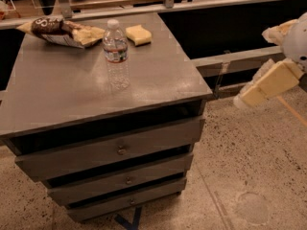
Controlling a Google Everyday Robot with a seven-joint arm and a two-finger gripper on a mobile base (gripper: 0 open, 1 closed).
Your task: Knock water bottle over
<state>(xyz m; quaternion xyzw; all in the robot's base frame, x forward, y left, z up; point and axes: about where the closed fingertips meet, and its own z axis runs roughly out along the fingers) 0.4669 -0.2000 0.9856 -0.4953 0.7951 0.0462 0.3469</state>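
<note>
The water bottle [116,54] stands upright on the grey drawer cabinet's top [62,90], towards the front centre. It is clear and ribbed, with a white cap and a white, red and blue label. My gripper [253,67] is at the right edge of the view, off the cabinet's right side and well apart from the bottle. Its cream fingers [266,84] are spread apart and hold nothing.
A brown snack bag [57,30] and a yellow sponge [138,34] lie at the back of the cabinet top, behind the bottle. The cabinet has three drawers [120,150]. A dark ledge with a rail [230,59] runs behind to the right. The floor is speckled [249,176].
</note>
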